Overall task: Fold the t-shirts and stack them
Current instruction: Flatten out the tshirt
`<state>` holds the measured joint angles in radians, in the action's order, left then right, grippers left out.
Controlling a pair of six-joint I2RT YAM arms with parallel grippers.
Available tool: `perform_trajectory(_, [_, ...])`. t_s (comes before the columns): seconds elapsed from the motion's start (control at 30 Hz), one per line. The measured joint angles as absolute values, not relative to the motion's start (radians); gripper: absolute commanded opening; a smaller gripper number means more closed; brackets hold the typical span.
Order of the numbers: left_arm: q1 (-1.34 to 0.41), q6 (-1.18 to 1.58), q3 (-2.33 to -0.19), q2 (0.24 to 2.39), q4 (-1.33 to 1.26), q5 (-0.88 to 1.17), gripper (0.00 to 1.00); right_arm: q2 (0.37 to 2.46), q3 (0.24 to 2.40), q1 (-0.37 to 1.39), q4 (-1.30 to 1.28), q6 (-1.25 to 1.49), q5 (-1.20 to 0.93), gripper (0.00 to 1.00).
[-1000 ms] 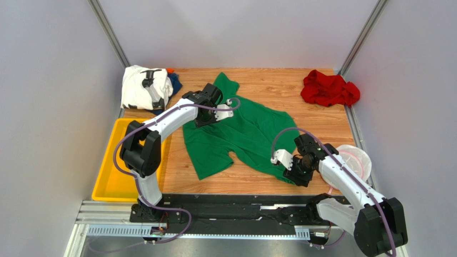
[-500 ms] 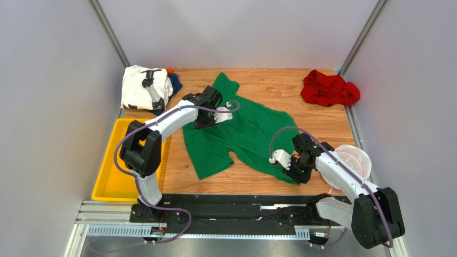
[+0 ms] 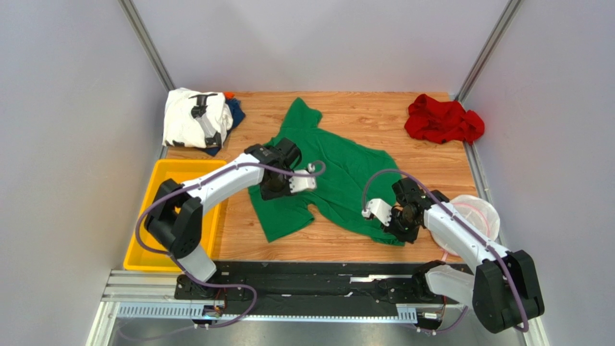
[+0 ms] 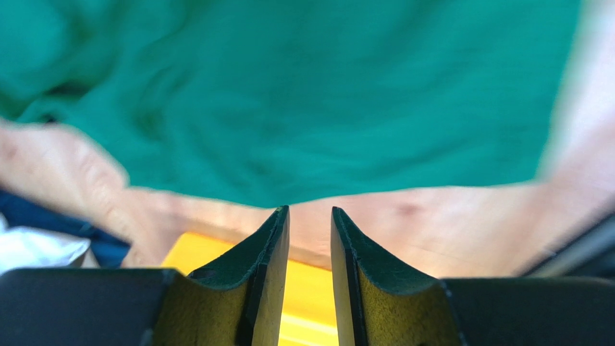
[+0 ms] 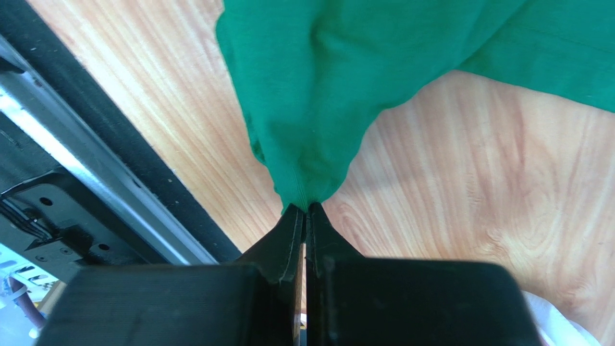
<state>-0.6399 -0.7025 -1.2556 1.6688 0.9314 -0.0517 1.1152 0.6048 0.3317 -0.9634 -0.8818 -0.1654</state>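
Observation:
A bright green t-shirt (image 3: 339,173) lies spread and slightly rumpled in the middle of the wooden table. My right gripper (image 5: 304,209) is shut on the shirt's near right corner (image 5: 303,180), and the cloth bunches up from the fingertips; from above, that gripper (image 3: 393,229) is low at the hem. My left gripper (image 4: 310,210) hovers over the shirt's left edge (image 4: 310,94), narrowly open with nothing between its fingers; seen from above, it (image 3: 271,189) is near the left sleeve. A white t-shirt with black print (image 3: 191,119) lies on a dark blue one (image 3: 235,112) at the back left. A red one (image 3: 442,120) is crumpled at the back right.
A yellow tray (image 3: 148,241) stands on the table's left side, also visible below my left fingers (image 4: 307,288). A round white-and-pink mesh basket (image 3: 480,213) sits at the right edge beside my right arm. A black and metal rail (image 3: 310,277) runs along the near edge.
My right gripper has closed on the green shirt's near right corner. My left gripper has moved from the collar area towards the near left, over the shirt's left side.

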Motion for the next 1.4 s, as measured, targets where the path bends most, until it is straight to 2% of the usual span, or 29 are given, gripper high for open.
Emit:
perform_trajectory(0.2, [-0.840, -0.651, -1.122, 1.563, 0.969, 0.045, 0.37, 1.199, 0.661, 0.332, -0.925, -0.854, -0.134, 0.00])
perform_trajectory(0.53, [-0.859, -0.587, -0.950, 1.545, 0.926, 0.094, 0.38, 1.265, 0.735, 0.332, -0.876, -0.834, -0.074, 0.00])
perform_trajectory(1.13, [-0.907, -0.529, -0.901, 1.596, 0.795, 0.133, 0.40, 1.272, 0.762, 0.332, -0.870, -0.811, -0.027, 0.00])
perform_trajectory(1.3, [-0.907, -0.529, -0.900, 1.600, 0.790, 0.131, 0.33, 1.259, 0.762, 0.332, -0.870, -0.811, -0.027, 0.00])
perform_trajectory(1.4, [-0.907, -0.533, -0.899, 1.602, 0.783, 0.121, 0.18, 1.251, 0.761, 0.332, -0.870, -0.811, -0.026, 0.00])
